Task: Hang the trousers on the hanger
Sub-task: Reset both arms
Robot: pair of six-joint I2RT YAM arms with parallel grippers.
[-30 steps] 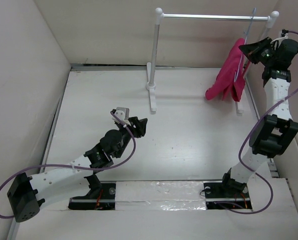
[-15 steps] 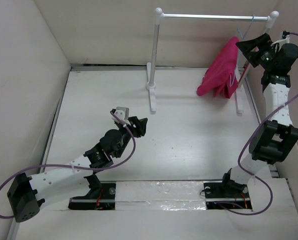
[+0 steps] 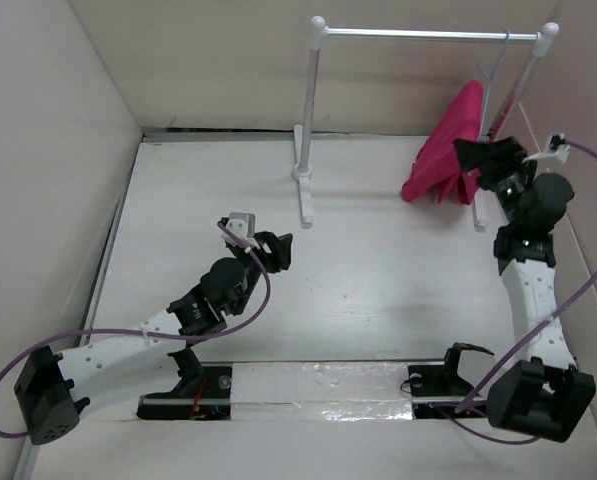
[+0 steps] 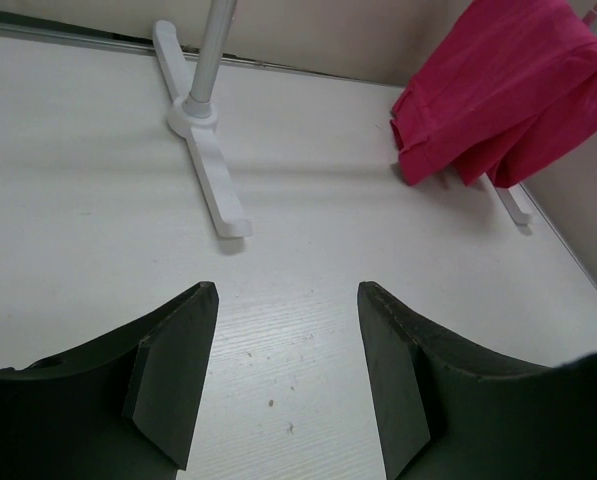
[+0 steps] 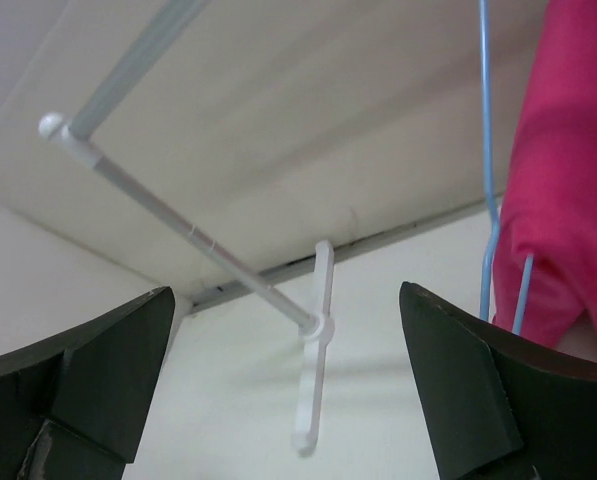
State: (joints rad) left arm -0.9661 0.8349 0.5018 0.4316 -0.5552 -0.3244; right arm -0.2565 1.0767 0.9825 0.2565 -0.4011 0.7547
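Though faint overhead, the hanger reads blue from right wrist.

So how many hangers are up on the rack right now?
1: the hanger hooked near the right end of the rack bar, trousers draped over it. No others visible.

The setting is a robotics lab test cell, not a home. A bare white counter is boxed in by plain pale panels at the left, back and right of the frame. Two arms, left and right, are bolted along the bottom edge beside a taped strip, trailing purple cables. A small white rack stands at upper right.
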